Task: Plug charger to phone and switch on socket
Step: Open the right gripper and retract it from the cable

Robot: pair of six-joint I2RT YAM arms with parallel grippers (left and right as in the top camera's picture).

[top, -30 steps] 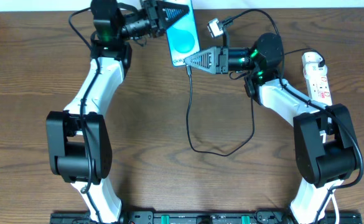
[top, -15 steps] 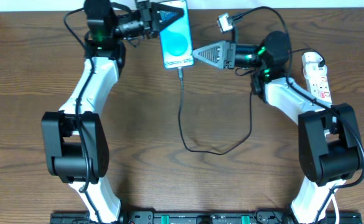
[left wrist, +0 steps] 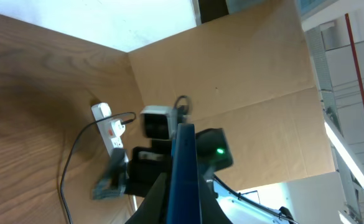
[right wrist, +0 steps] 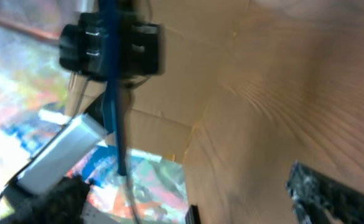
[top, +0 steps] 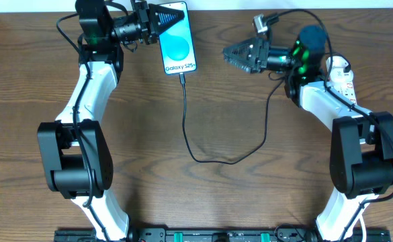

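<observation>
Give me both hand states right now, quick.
Left hand: closed on the phone.
Right hand: open, holding nothing.

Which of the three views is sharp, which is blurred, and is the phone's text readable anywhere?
Overhead: evenly lit and sharp; the phone shows readable "Galaxy S25" text. Left wrist: fairly sharp, but the phone's near edge is soft and the top background is washed out. Right wrist: strongly blurred throughout; the phone is only a blue streak.
</observation>
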